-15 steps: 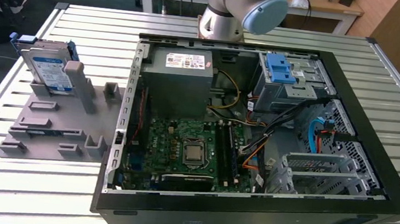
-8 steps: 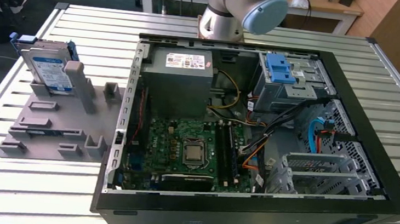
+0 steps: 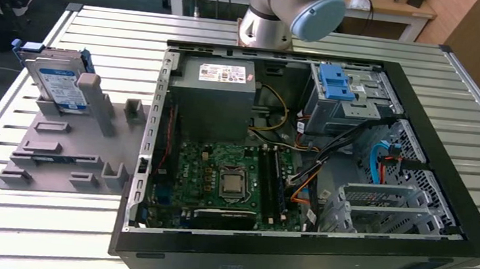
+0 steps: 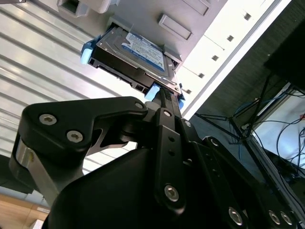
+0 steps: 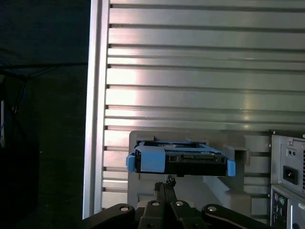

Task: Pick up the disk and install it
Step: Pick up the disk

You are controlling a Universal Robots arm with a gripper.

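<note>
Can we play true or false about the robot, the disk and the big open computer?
1. The disk stands on its edge in the grey holder, outside the computer case. True.
2. The gripper has lifted the disk into the air. False: it is close to the disk but holds nothing, and the disk sits in the holder.
3. The computer case lies open, with its green board showing. True.
4. The disk's side rails are red. False: they are blue.
</note>
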